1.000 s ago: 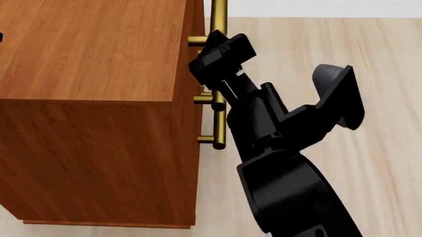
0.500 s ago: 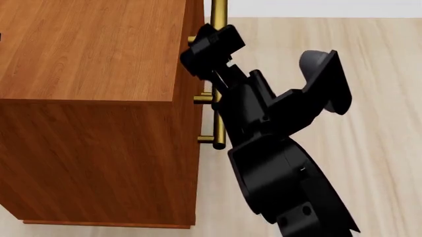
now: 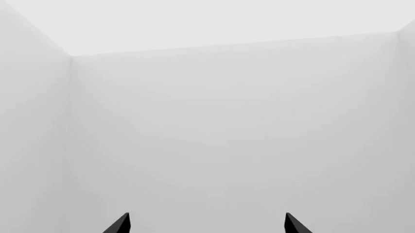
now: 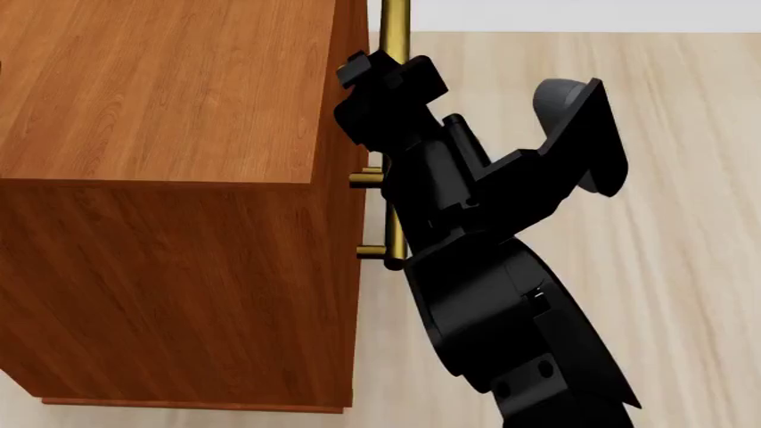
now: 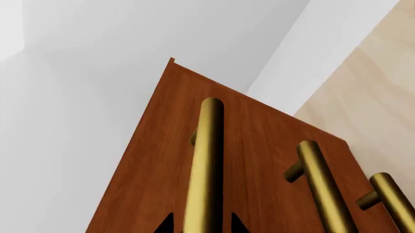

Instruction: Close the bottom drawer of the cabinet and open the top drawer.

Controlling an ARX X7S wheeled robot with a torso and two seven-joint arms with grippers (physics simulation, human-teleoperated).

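Observation:
The reddish-brown cabinet (image 4: 167, 107) fills the left of the head view, seen from above. Its drawer fronts sit flush, with the brass handles lined up along the front edge. My right gripper (image 4: 378, 80) is at the top drawer's handle (image 4: 395, 22). In the right wrist view the gripper (image 5: 201, 224) has narrowed its two fingertips closely around that handle (image 5: 206, 160). The middle drawer's handle (image 5: 324, 189) and the bottom drawer's handle (image 5: 392, 199) lie beyond. My left gripper (image 3: 206, 223) is open and empty, facing a blank white wall.
Pale wooden floor (image 4: 666, 134) spreads to the right of the cabinet. My right arm's black links (image 4: 500, 294) cross the lower middle of the head view. A white wall (image 5: 97, 73) stands behind the cabinet.
My right arm has shifted slightly left toward the cabinet front, and the gripper is still at the top drawer's handle. The cabinet has not moved.

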